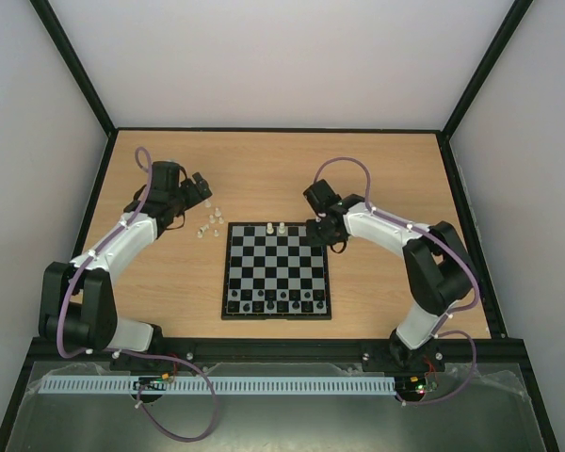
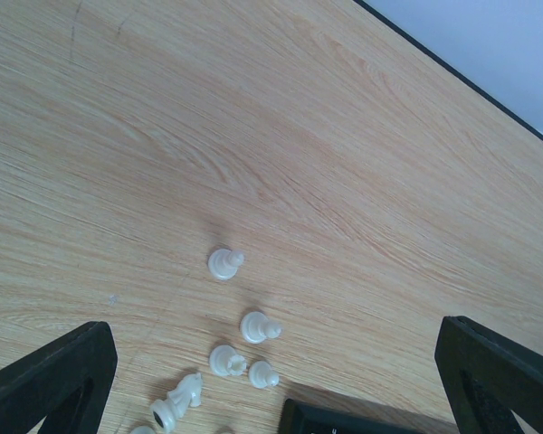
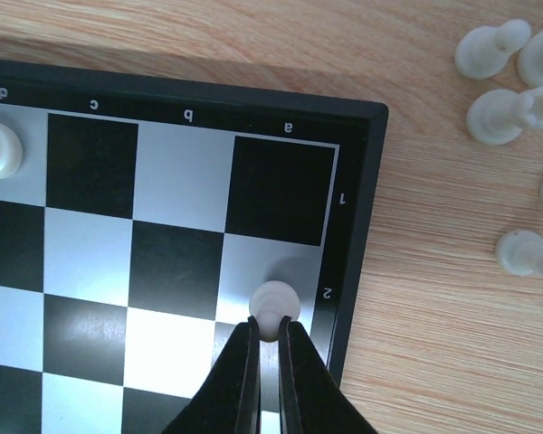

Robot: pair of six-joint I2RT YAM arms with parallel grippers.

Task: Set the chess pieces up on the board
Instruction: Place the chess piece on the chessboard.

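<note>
**Wood-grain table, one pawn pinched at the board's far right corner**

Plain white walls (image 1: 264, 56) framed by black struts (image 1: 75, 66) close in a light wood-grain table (image 1: 377, 169), its laminate smooth and streaked with wavy figure. At the near edge runs a white slotted strip (image 1: 217, 385), with thin purple cables (image 1: 71, 311) looping off both arms.

Mid-table lies the board (image 1: 264, 268): flat and square, with glossy black and silver-grey checks inside a black lettered border. Small black pieces (image 1: 282, 296) fill part of its two near rows. Two of the whitish chess pieces (image 1: 268, 228) stand side by side in the middle of the far row.

The right gripper (image 3: 271, 324) is over the board's far right corner. Its slim black fingers are drawn almost together on the neck of a pawn (image 3: 273, 297), a milky, round-headed figure. It sits over the light square in the rightmost column, second row from the far edge. Whether its base touches the square cannot be told from above. Just off the board's right edge, more pale pieces (image 3: 493, 116) stand upright on the wood.

The left gripper (image 2: 273, 336) hangs with its blocky matte fingers spread wide and holds nothing. It is above a loose scatter (image 1: 208, 219) of pale pieces just left of the board's far left corner, most of them standing upright.
</note>
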